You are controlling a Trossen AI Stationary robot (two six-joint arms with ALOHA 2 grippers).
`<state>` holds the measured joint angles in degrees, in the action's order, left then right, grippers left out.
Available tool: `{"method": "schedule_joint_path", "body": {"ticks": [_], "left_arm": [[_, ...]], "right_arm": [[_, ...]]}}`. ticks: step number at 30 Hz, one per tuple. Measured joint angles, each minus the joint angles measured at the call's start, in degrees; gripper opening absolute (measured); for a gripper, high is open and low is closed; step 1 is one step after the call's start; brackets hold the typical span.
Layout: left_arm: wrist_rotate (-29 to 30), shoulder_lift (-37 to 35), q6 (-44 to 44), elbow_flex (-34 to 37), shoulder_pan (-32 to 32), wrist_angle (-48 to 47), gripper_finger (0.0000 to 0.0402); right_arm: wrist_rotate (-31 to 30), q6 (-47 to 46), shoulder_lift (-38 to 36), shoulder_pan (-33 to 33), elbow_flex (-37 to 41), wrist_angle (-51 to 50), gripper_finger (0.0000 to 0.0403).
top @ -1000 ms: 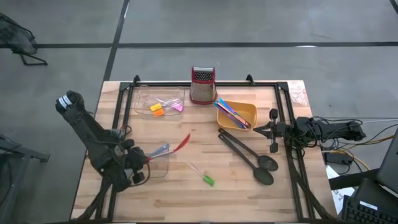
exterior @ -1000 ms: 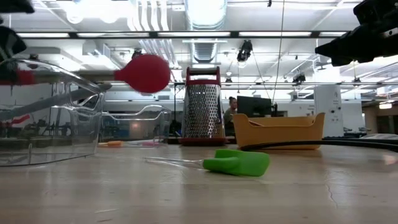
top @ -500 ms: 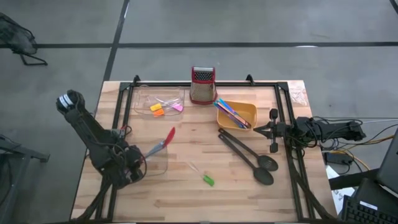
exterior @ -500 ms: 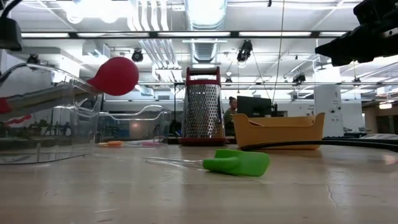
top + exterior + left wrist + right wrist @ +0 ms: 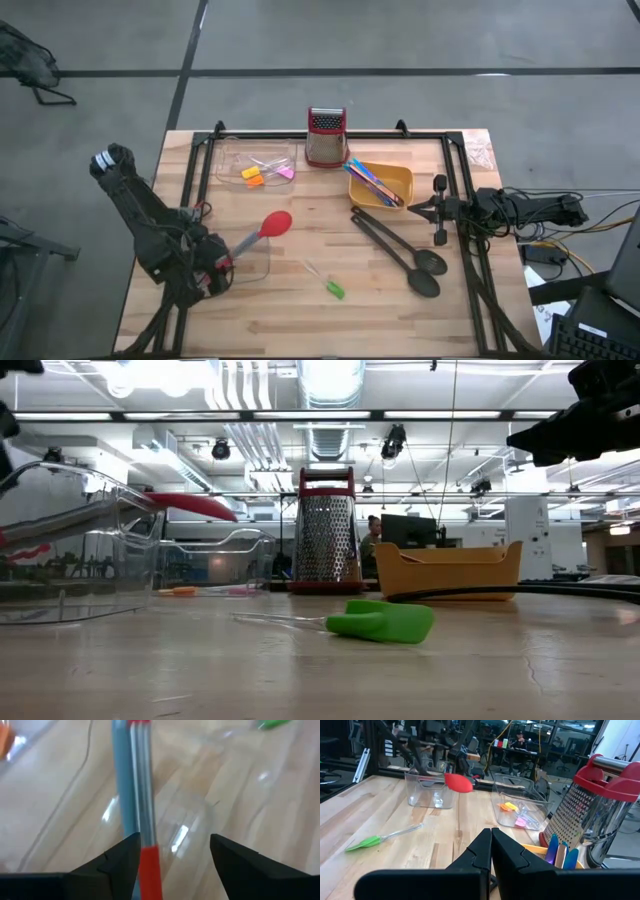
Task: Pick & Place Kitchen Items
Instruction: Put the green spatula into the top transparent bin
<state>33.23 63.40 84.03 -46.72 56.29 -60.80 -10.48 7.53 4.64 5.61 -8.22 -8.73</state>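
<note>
Left gripper (image 5: 215,265) sits at the table's near-left, over a clear tray (image 5: 252,262). In the left wrist view its fingers (image 5: 117,860) stand apart, with the red spoon's (image 5: 262,231) handle and a grey-blue spatula (image 5: 120,775) running between them; whether the fingers press on the handle cannot be told. The spoon is off the table: its red head (image 5: 195,506) shows edge-on above the tray rim in the low view, and from above it points far-right of the gripper, toward the table's middle.

Right gripper (image 5: 432,211) waits at the right edge, just right of the orange bowl (image 5: 398,178). Its fingers (image 5: 492,852) are pressed together, holding nothing.

Blue, purple and pink sticks (image 5: 372,183) lie in the orange bowl. Two black slotted spoons (image 5: 400,252) lie side by side on the table near the bowl, heads toward the near-right. A green block (image 5: 335,290) on a clear stick lies near the table's middle-near, well apart from the rest. A second clear tray (image 5: 240,158) at far-left holds small yellow, orange and pink blocks (image 5: 262,174). A grater (image 5: 325,136) stands upright at the far edge, between that tray and the bowl.
</note>
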Motion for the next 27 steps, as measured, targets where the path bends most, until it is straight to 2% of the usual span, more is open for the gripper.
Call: {"method": "schedule_joint_path", "body": {"ticks": [6,19,23,27], "left_arm": [[4.4,0.0,-4.0,-2.9,-0.2,0.1,0.0245],[12.3,0.0,-7.0,-2.9,-0.9,2.9,0.0243],[14.9,0.1,-14.7,-2.9,-3.1,9.8,0.0243],[14.5,1.3,-28.1,-2.9,-8.0,20.1,0.0243]], "right_arm": [[0.0,0.0,0.0,0.0,0.0,0.0,0.0009],[0.0,0.0,0.0,0.0,0.0,0.0,0.0009],[0.0,0.0,0.0,0.0,0.0,0.0,0.0009],[0.0,0.0,0.0,0.0,0.0,0.0,0.0009]]}}
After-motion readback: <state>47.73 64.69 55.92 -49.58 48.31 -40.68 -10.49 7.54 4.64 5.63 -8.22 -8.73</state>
